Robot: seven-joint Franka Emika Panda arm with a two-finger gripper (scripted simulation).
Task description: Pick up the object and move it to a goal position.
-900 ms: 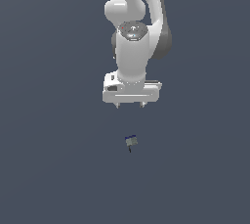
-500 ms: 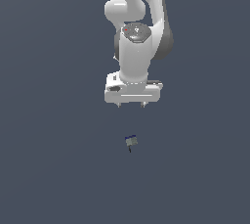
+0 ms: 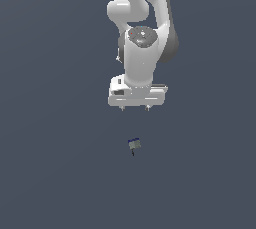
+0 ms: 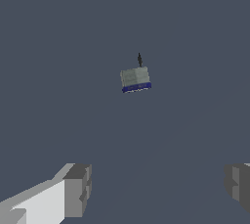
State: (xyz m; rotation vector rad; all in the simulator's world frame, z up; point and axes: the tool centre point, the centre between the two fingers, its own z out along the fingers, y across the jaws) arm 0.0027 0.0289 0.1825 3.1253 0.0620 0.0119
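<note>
In the exterior view there is one arm, one gripper (image 3: 135,108) and one object (image 3: 134,145), all set against a plain dark grey ground (image 3: 50,173). The object is the landmark here: a tiny grey block with a dark blue strip along its far edge and a thin dark stem poking out of its near side. It lies alone on the ground, touching nothing. The gripper hangs beyond it and apart from it, nearly in line with it, with bare ground showing between the two. Only two short finger stubs (image 3: 123,108) show under the white hand, standing well apart from each other. The arm runs out of the picture at its upper end, so its base is not seen. The object is too small here to make out any finer shape.

In the wrist view there is again one object (image 4: 135,79), seen larger: a pale grey face, a dark blue band on one edge, and the dark stem on the opposite edge. Two grey finger pads (image 4: 77,190) show at the frame's border, one to either side of the object's line and both well short of it. The jaws are spread wide, with nothing between them but bare ground. One finger is cut off by the picture's edge, leaving only a sliver of pad; the other shows its pad and part of its white body.
</note>
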